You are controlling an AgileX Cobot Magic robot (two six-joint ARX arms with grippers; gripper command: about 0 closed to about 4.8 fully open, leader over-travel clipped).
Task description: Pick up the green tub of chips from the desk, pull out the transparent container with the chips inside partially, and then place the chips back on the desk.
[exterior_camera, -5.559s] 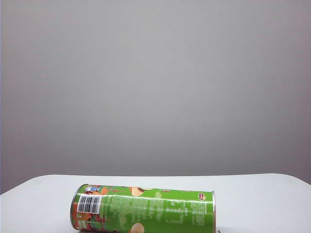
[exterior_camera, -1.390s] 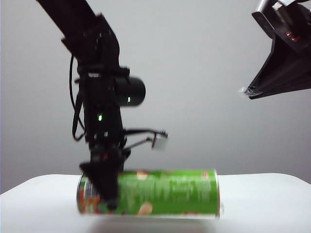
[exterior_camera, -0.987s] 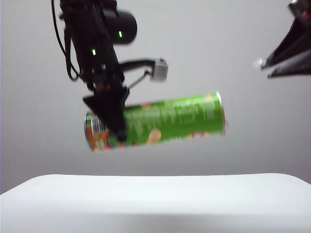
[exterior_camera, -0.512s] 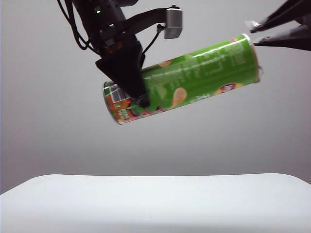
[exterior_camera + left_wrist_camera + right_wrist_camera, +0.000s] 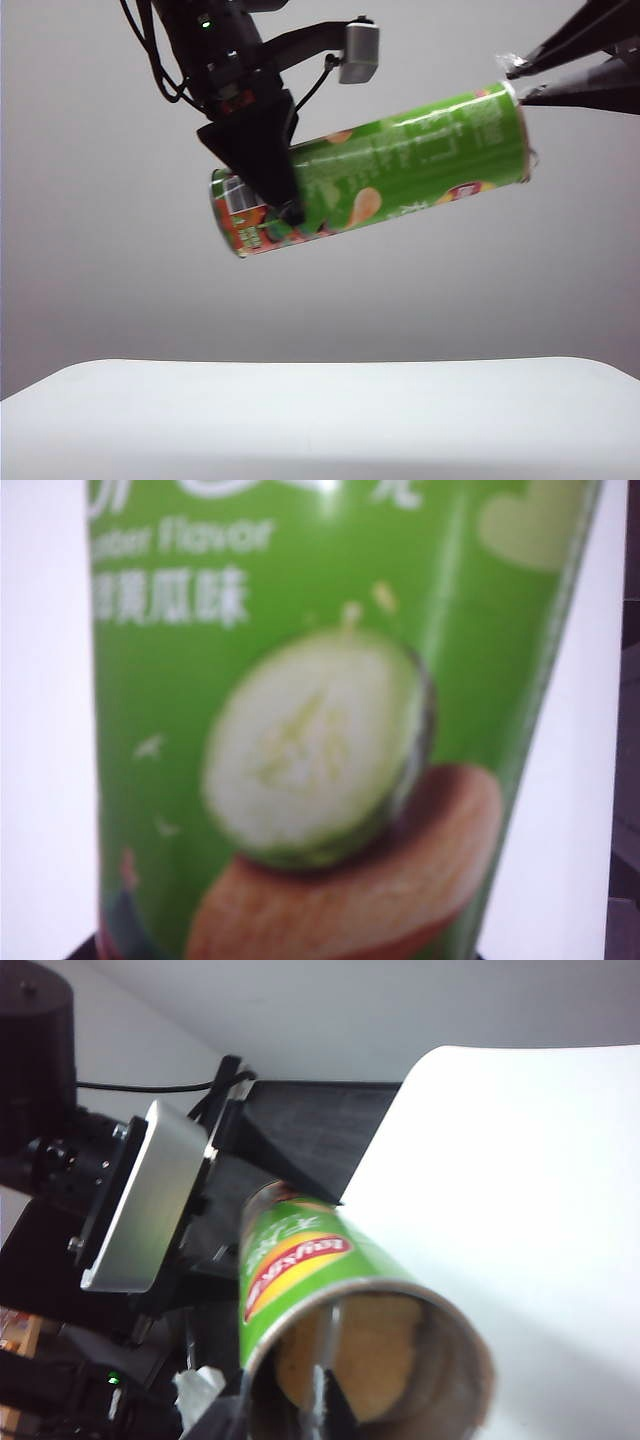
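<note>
Tub (image 5: pixel 400 160) held tilted above the worktop (image 5: pixel 320 420).
We see the left tool (image 5: pixel 285 205) clamped on it; right tool (image 5: pixel 520 80) at its open end, seemingly parted, empty.

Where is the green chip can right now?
The can is in the air above the desk, held near its left end by the left gripper; the right gripper is at its open end.

The green tub of chips (image 5: pixel 400 160) hangs tilted well above the desk (image 5: pixel 320 420), its lower left end clamped in the left gripper (image 5: pixel 285 205), its raised right end beside the right gripper (image 5: pixel 520 80), with the chips (image 5: pixel 370 1350) inside that open end.
</note>
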